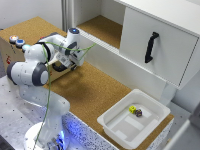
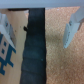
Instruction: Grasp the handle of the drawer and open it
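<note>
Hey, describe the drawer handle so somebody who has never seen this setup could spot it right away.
Find the big white drawer front at the exterior view's upper right, above the cork-topped table. The handle is the slim black bar standing upright on that panel. It is the only dark fitting on the white fronts, and the shallow white tray below holds only small dice.

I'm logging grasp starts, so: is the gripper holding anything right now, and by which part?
Nothing is held. The gripper has its jaws apart, far from the handle of the drawer.
</note>
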You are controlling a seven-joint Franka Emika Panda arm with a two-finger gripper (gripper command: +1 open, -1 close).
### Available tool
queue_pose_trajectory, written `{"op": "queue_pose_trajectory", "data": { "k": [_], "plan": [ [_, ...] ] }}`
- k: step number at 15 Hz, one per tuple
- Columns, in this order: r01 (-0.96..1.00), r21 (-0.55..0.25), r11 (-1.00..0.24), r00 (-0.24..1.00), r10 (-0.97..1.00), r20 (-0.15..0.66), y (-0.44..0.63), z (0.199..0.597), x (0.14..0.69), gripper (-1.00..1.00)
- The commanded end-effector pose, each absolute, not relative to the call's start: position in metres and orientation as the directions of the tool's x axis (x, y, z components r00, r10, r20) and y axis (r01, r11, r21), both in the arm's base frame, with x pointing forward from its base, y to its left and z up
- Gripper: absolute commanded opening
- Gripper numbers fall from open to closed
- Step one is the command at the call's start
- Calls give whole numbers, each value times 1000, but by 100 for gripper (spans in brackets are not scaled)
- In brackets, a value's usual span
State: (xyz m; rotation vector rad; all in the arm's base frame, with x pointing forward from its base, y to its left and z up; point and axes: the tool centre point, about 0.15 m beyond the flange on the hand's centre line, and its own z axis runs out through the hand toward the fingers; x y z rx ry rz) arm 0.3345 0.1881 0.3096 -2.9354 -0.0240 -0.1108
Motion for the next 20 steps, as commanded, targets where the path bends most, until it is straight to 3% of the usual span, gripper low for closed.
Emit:
{"op": "queue_pose_trajectory", "data": {
  "k": [1, 2, 3, 20],
  "plan": [
    [4, -318, -948, 999, -12, 48, 204, 274, 344, 100],
    [7, -329, -944, 998, -13, 57, 206, 277, 344, 100],
    [13, -340, -940, 998, -9, 62, 207, 279, 344, -100],
    [65, -300, -952, 996, 41, 85, 168, 282, 363, -100]
  ]
}}
